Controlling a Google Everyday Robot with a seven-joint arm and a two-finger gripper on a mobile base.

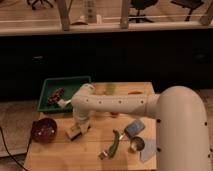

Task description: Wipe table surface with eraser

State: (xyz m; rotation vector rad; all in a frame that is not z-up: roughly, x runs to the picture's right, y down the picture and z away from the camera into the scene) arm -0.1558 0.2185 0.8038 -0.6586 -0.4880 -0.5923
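Camera view: tool [79, 128] at eraser [73, 134], table surface [62, 152]

The light tan wooden bench [82, 152] carries a green tray [67, 80] on its far left corner and a dark red bowl [44, 130] at its left edge. Just right of the bowl lies the eraser [71, 135], with the tool [79, 127] down over it. Toward the near right lie a curved green item [115, 142], a blue-grey pad [135, 128] and, just nearer, a small metal cup [137, 145].
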